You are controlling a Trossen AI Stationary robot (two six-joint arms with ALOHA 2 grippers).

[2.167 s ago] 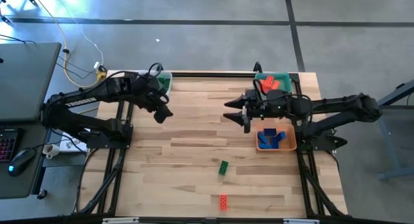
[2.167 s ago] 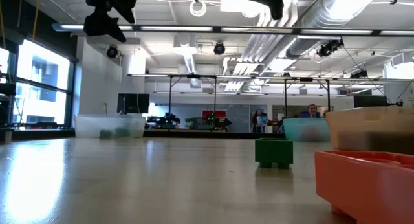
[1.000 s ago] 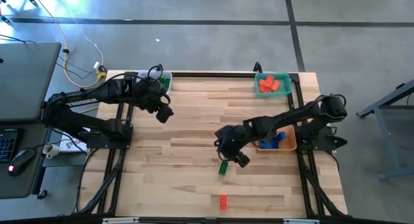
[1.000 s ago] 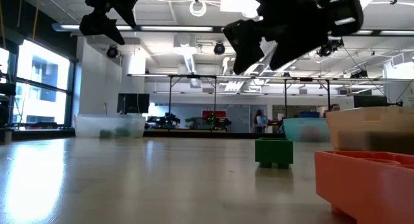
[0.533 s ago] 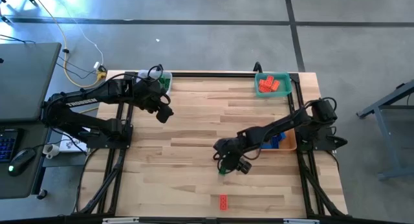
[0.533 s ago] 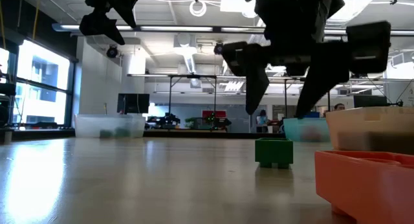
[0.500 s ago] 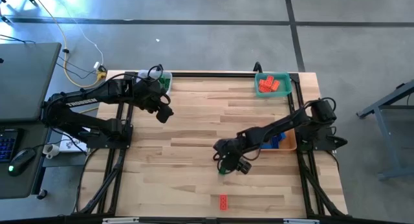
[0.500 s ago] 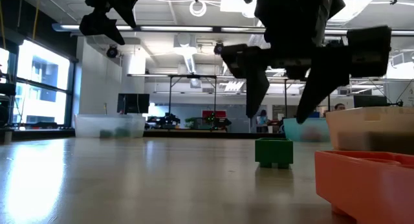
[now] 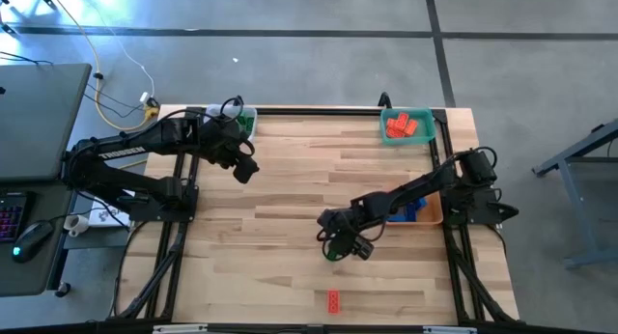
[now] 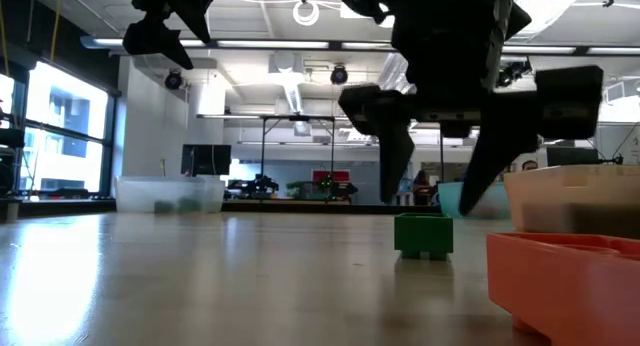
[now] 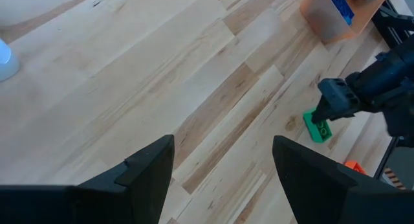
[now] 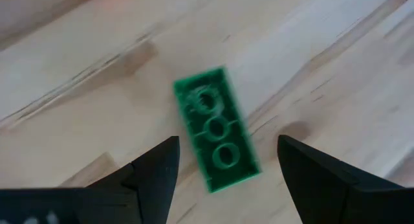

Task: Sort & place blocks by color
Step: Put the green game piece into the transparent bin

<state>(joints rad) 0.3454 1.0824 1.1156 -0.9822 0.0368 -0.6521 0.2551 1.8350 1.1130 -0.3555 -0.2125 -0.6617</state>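
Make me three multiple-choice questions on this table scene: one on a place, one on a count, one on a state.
1. The right end effector hangs over:
A. the green block
B. a tray
C. a keyboard

2. Loose blocks on the bare table:
A. none
B. two
C. five

3. The right end effector's fingers are:
A. clamped on a block
B. open
C. out of view

Answers: 1 A, the green block lies between its fingers in the wrist view; 2 B, green block and red block; 3 B, fingers apart, touching nothing.

green block flat on bare wood, red block nearby, both studs-down
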